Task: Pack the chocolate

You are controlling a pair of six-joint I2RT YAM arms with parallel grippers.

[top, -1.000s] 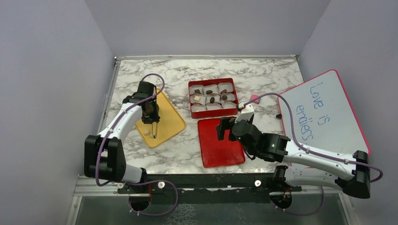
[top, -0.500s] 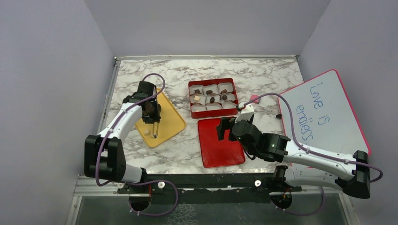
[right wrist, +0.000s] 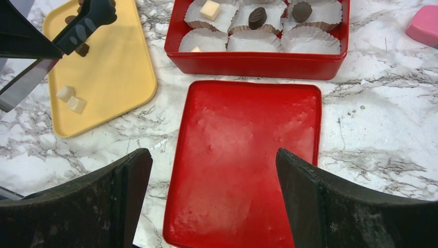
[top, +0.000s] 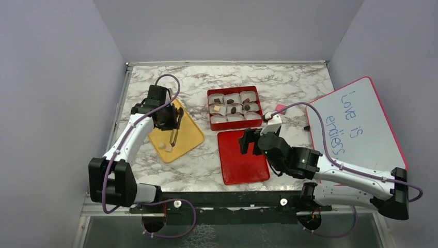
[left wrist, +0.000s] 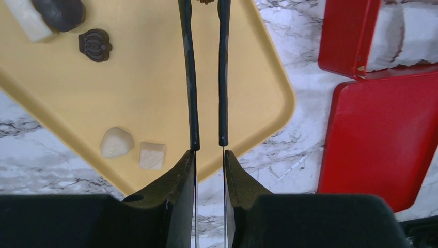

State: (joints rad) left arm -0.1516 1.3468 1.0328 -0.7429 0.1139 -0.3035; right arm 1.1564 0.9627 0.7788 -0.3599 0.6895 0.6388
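At the right of the top view, a pink-framed whiteboard carries blue handwriting: "Love is" on one line, then a word resembling "endless", not clearly legible.

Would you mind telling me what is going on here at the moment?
The left gripper, jaws closed on tongs, holds them over the yellow tray, where loose chocolates lie. The red box already has a few more in paper cups. The right gripper hovers open above the red lid.
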